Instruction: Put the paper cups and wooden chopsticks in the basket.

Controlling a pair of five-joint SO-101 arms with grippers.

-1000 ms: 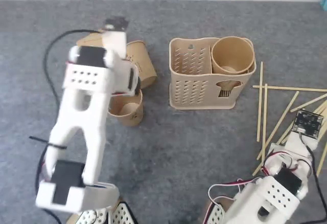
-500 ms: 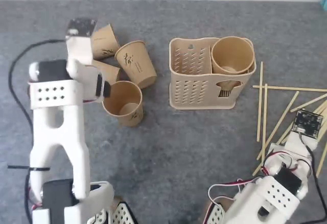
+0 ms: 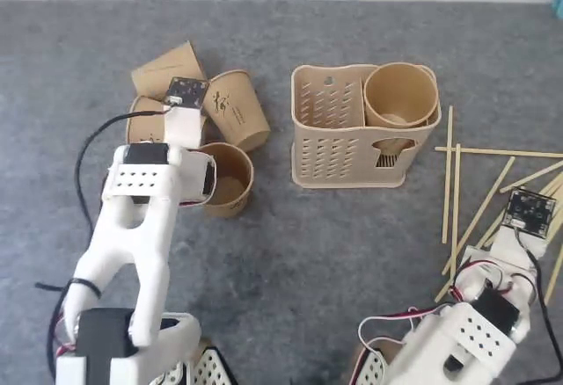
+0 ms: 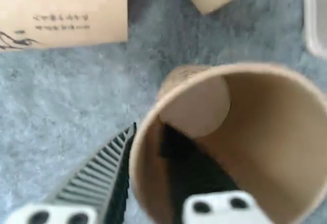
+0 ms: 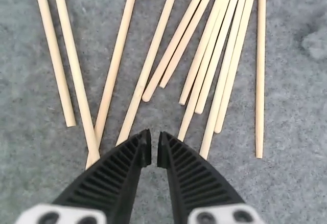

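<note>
grey worktop (image 3: 290, 253) under the lot. the left arm (image 3: 141, 227) stretches out over the cup cluster, and the right arm (image 3: 479, 332) sits low on the chopstick side.

the basket (image 3: 330, 152) stands upright, well off to the side of the left end effector (image 4: 148, 132), toward the right arm. the high view catches a nested cup (image 3: 400, 95) upright in the compartment farther from that end effector.

right at the left end effector is the upright paper cup (image 3: 230, 177). from above, the wrist covers the fingers. the left wrist view has it plain: one finger (image 4: 97, 183) outside the wall, the other down inside, closing on the cup's wall. just beyond the end effector, tipped cups (image 3: 239, 108) lie on their sides.

over to the right end effector (image 5: 153, 150): fingers drawn together to a bare slit, nothing between them. wooden chopsticks (image 5: 153, 55) fan out ahead of the tips, the nearest ends just beside them. the high view shows the wider scatter, running from that end effector toward the basket.
</note>
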